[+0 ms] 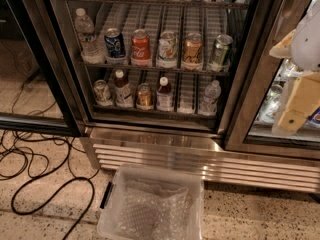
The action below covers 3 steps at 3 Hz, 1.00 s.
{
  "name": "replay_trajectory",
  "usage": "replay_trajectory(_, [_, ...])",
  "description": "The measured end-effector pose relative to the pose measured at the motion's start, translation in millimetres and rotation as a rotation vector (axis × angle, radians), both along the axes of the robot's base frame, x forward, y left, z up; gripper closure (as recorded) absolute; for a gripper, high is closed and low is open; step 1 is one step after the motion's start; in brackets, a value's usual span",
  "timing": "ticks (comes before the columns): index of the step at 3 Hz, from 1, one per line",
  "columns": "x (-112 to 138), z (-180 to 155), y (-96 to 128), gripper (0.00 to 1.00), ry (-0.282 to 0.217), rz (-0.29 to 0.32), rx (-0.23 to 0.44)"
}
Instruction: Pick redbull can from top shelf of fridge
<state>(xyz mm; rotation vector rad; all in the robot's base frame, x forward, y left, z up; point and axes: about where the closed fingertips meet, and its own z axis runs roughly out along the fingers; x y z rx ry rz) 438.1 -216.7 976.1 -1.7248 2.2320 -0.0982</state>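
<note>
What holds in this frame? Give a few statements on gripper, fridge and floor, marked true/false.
1. The gripper is at the right edge of the view, outside the open compartment of the fridge. True.
2. The Pepsi can stands on the lowest rack. False: it is on the middle rack, just left of the Coca-Cola can.
3. A clear plastic bin sits on the floor in front of the fridge. True.
4. The top shelf shows in full. False: only its front rail and the bottoms of the things on it show at the top edge.
5. The black cables lie right of the bin. False: they lie left of it.
</note>
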Motion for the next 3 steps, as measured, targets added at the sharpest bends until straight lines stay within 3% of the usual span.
replay_trajectory(1, [0,0,0,0.0,0.0,0.0,0.0])
replay_trajectory(2, [14,-2,3,0.0,-0.019,-0.084,0.053])
replay_trajectory(3, [36,-11,0,0.0,-0.022,-0.215,0.135])
